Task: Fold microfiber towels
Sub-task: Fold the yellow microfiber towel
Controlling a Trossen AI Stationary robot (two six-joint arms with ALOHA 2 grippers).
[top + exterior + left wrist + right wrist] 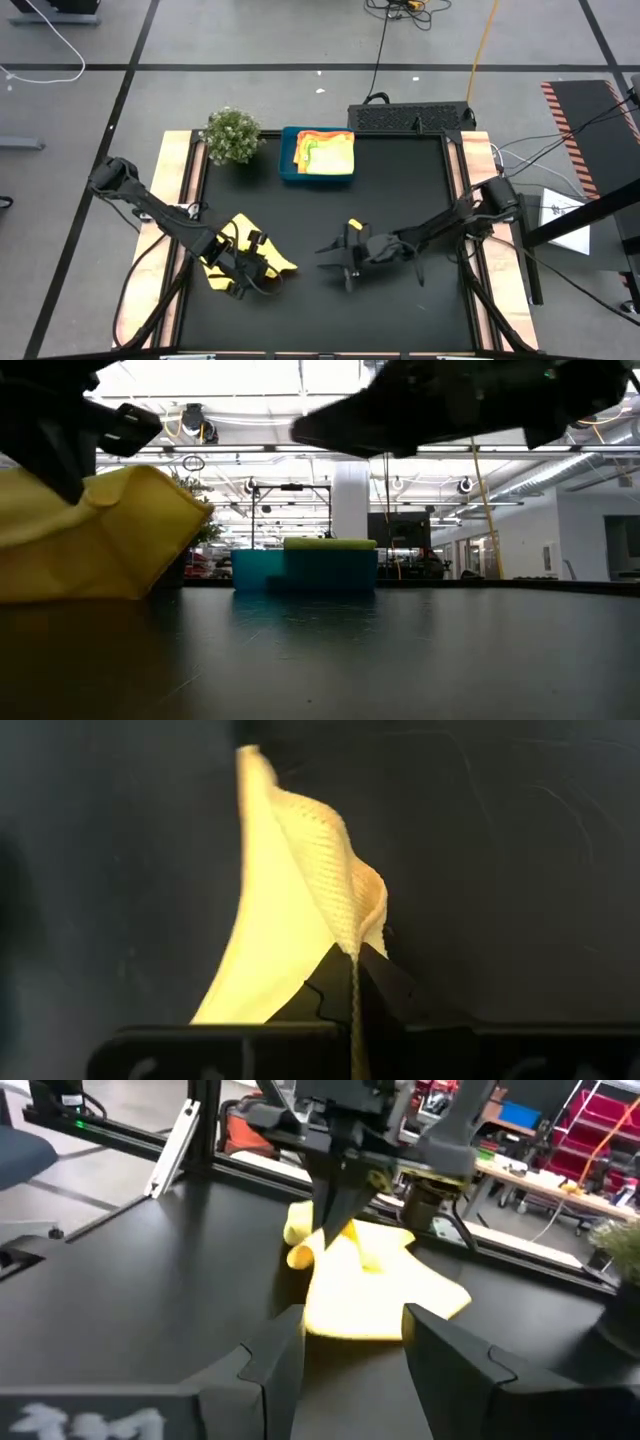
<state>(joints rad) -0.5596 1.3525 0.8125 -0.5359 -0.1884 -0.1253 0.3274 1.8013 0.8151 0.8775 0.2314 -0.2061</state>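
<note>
Left hand (262, 272), yellow towel (232, 236), black table (400, 180)

Grey floor (250, 40) with dark tape lines surrounds the black table (400, 190). Beyond the table: white column (350, 500), ceiling strip lights (250, 400), red shelving (600, 1125), cluttered workbench (540, 1180).

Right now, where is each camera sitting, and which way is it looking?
High view: above the table, looking down; both arms show.
Low view: at tabletop height, looking across; arms hang overhead.
Left wrist view: on the left arm; the left gripper is shut on the yellow towel.
Right wrist view: on the right arm; the open right gripper faces the left one.
Shared: all four show the yellow towel.
</note>
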